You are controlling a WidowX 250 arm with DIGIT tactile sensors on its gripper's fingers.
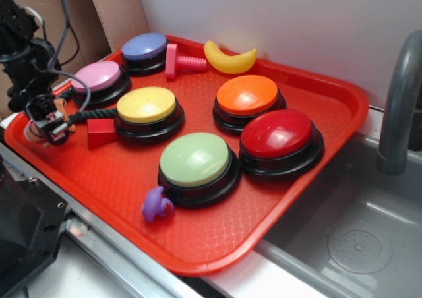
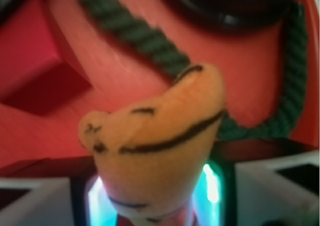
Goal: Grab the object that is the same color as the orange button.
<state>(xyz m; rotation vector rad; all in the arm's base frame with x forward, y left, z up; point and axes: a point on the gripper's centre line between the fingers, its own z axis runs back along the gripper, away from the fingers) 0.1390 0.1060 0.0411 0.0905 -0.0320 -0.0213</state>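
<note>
Though no writing readable, gripper (image 1: 49, 121) pinches orange tiger (image 2: 155, 146); rope (image 2: 145, 41) beneath.

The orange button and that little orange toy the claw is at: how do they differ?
The orange button is a large smooth dome on a black base; the plush tiger is smaller, soft, and marked with dark stripes. The button sits free toward the tray's right side; the tiger is at the left edge, pinched in the gripper. The tiger is over a dark green rope; the button is not. Both are orange.
</note>
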